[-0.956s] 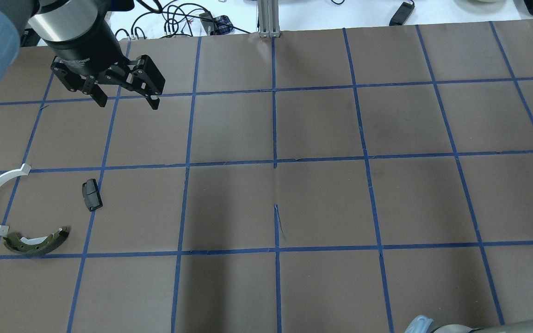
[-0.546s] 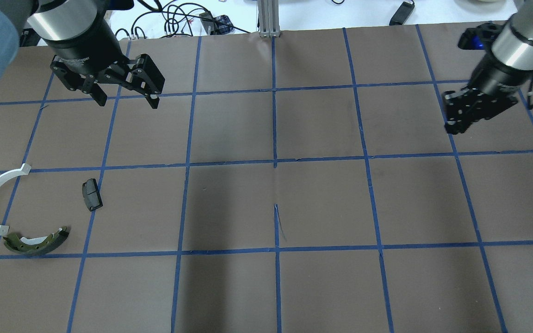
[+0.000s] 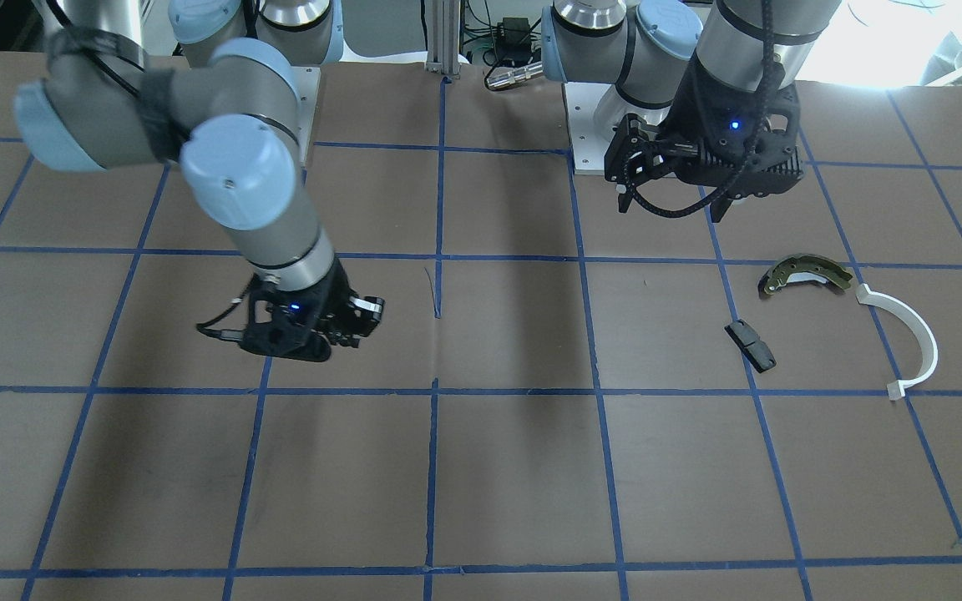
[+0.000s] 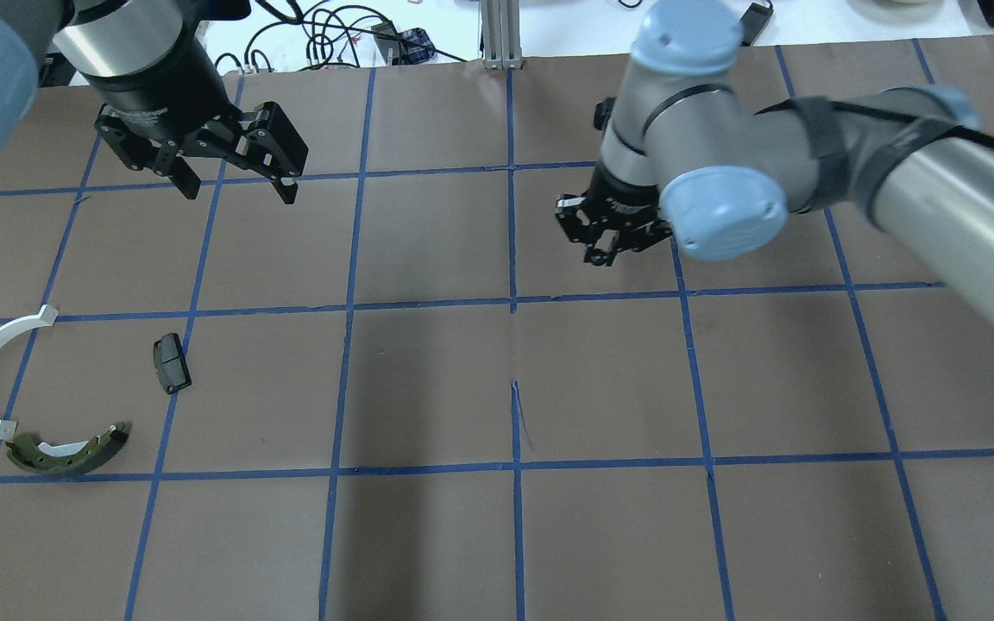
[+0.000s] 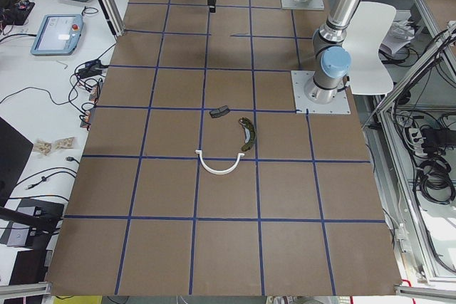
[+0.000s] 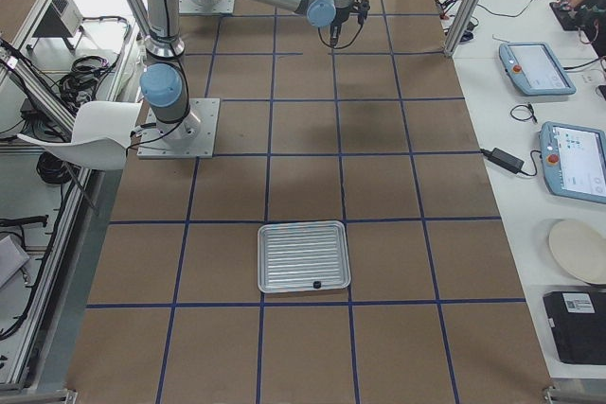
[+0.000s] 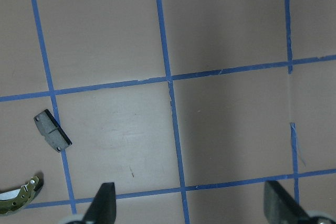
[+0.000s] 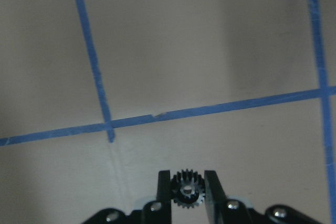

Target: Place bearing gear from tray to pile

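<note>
Tray (image 6: 303, 257) at the end of the table (image 6: 398, 196), well apart from the pile (image 4: 74, 455) (three loose parts). Left gripper (image 4: 234, 185) near the pile, spread wide, holding nothing. Right gripper (image 4: 605, 241) between pile and tray, closed on the small gear (image 8: 188, 188), in the air above the table.

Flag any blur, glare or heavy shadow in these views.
Overhead: the right arm is slightly motion-smeared, and broad soft shadows cross the table. Front-facing: the top right corner is blown out white. Right wrist: the gear in the right pincer is sharp, the table behind soft.
</note>
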`<state>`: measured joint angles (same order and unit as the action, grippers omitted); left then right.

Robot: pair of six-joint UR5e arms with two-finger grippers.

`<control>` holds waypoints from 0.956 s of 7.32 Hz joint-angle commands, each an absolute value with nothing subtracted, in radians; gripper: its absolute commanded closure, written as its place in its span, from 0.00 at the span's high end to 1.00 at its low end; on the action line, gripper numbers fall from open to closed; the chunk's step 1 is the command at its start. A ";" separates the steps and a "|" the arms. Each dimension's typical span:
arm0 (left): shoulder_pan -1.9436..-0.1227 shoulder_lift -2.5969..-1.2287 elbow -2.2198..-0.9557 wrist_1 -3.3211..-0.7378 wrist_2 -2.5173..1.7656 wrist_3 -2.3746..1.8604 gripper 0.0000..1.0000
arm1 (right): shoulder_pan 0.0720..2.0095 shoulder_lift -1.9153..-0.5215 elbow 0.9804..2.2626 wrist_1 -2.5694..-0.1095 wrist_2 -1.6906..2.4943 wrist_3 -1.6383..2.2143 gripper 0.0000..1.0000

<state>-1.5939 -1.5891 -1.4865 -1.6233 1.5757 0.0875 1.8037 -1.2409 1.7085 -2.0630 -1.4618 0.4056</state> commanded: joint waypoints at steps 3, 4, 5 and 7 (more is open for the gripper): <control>-1.594 -1.589 -1.485 -1.624 1.577 0.087 1.00 | 1.902 -1.101 1.706 -2.194 -1.454 0.495 0.39; -1.594 -1.589 -1.486 -1.624 1.577 0.087 1.00 | 1.902 -1.100 1.697 -2.194 -1.463 0.489 0.85; -1.592 -1.589 -1.488 -1.624 1.574 0.087 1.00 | 1.901 -1.103 1.662 -2.184 -1.476 0.464 1.00; -1.589 -1.607 -1.499 -1.624 1.563 0.086 1.00 | 1.820 -1.153 1.555 -2.003 -1.491 0.369 1.00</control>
<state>-1.5904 -1.5942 -1.4922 -1.6245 1.5718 0.0871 1.8686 -1.1188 1.6206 -2.1090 -1.4781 0.4197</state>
